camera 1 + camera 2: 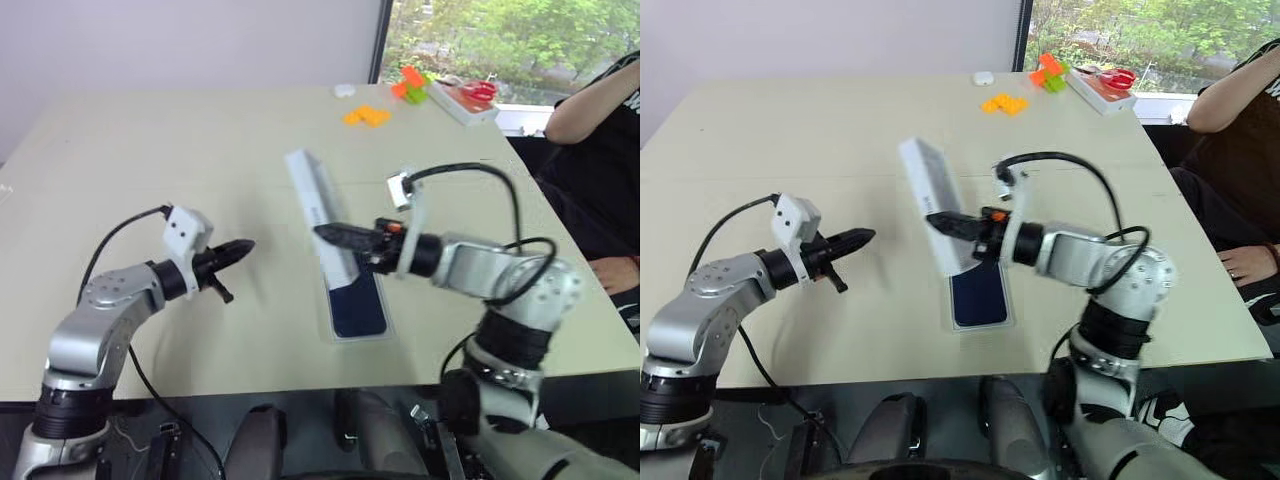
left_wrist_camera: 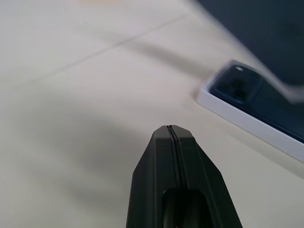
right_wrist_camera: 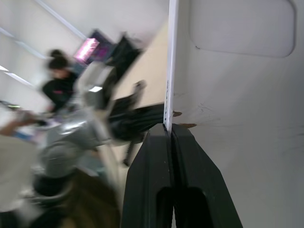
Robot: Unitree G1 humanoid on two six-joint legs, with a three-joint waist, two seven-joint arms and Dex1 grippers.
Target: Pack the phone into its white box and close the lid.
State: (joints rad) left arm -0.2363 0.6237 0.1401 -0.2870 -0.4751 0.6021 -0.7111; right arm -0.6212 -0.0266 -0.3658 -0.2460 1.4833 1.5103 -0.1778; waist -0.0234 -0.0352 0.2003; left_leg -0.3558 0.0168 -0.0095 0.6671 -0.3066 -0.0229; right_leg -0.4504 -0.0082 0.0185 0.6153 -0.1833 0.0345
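Right gripper (image 1: 325, 233) pinching lid (image 1: 318, 205) above beige table (image 1: 150, 150) by window (image 1: 500, 40)

We are seeing the phone (image 1: 359, 308) lying in the white box (image 1: 331, 334) near the desk's (image 1: 150, 150) front edge. The lid (image 1: 318, 205) is standing tilted over the box's far end, pinched by the right tool (image 1: 325, 233). The left tool (image 1: 243, 249) is hanging to the box's left, apart from it.

Both pincers (image 1: 240, 248) (image 1: 325, 232) closed, pointing inward.
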